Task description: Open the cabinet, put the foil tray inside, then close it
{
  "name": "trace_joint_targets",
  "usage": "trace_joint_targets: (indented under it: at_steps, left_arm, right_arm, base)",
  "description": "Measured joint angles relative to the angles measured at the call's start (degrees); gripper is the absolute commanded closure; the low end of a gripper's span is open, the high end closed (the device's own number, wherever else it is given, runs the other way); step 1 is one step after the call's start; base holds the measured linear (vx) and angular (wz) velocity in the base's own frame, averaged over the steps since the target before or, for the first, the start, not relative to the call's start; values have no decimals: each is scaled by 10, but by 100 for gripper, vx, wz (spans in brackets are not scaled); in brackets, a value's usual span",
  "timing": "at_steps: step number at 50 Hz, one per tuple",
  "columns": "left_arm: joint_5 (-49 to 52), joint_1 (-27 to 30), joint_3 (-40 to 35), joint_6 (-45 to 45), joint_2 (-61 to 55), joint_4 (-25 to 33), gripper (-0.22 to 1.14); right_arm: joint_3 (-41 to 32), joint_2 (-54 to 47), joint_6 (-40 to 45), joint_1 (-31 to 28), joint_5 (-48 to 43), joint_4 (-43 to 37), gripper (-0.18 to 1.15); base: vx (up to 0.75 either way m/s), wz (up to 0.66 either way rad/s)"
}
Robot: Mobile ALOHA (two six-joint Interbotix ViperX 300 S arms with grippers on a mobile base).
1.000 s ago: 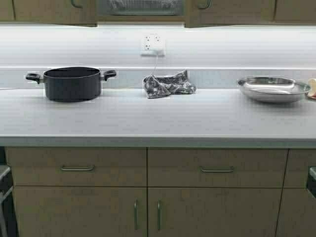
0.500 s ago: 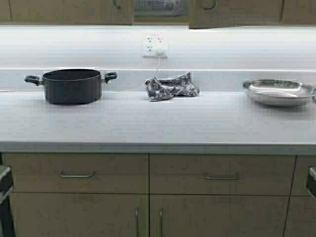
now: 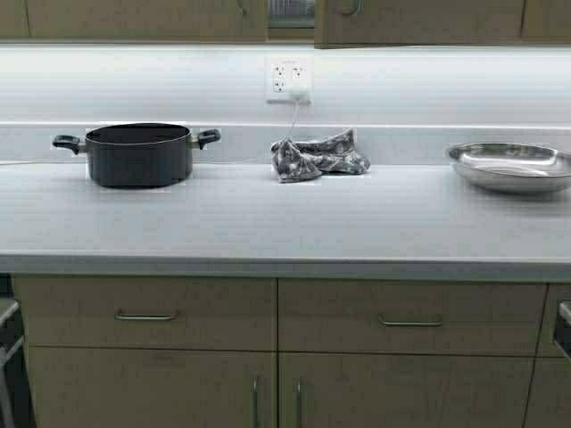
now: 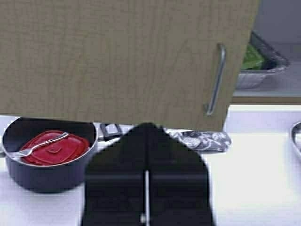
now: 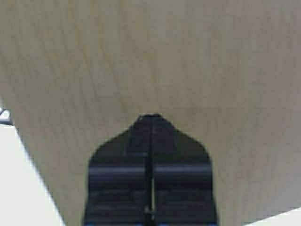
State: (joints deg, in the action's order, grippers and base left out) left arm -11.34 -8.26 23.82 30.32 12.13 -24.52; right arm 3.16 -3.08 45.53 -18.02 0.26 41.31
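High view: the cabinet (image 3: 410, 20) is seen only as a strip along the top edge, its 2 tan doors nearly together with a narrow gap (image 3: 291, 12) left between them. Below the cabinet, on the desk (image 3: 268, 223), a black pot (image 3: 136, 153) stands under the left door, a crumpled cloth (image 3: 319, 153) lies under the gap beneath a wall socket (image 3: 288, 80), and a steel bowl (image 3: 510, 165) sits well to the right. Neither claw is caught here.

Left wrist view: the left claw (image 4: 146, 134) is held closed and empty, just in front of the cabinet's left door (image 4: 117, 61), near its curved handle (image 4: 215, 80). Past the door's edge the foil tray (image 4: 263, 68) is seen resting on the pale shelf inside the cabinet, something green in it. A red lid and a fork (image 4: 40, 146) are seen in the pot.

Right wrist view: the right claw (image 5: 150, 120) is likewise pressed closed with nothing held, its tip at or almost at the wood of the right door (image 5: 155, 56); contact cannot be confirmed.

The tray is judged placed and the closing nearly done. A door could be left ajar if either push slides off the smooth face, or could rebound if pushed too fast; the left claw could also snag the handle.

Only the left wrist view shows the tray's and the pot's contents; only the high view shows both doors at once.
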Motion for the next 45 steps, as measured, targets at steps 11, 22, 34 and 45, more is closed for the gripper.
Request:
trace_joint_targets:
  at_steps: [11,22,34,45]
  left_arm:
    - [0,-4,9,1,-4,0,87]
    - [-11,-3,39,7,-10,4,87]
    - [-35,-1,66,5,-11,5,87]
    - [-49,-3,83,4,-11,6,87]
  right_arm:
    - [75,80,-6,2,22,3,90]
    - [176,150,-6,-2,15,3,90]
    - [238,175,-3,-4,11,2,90]
    - [264,189,2,-21,10,3,90]
  base:
    - [7,5]
    - [9,6]
    - [13,2]
    - [11,-3]
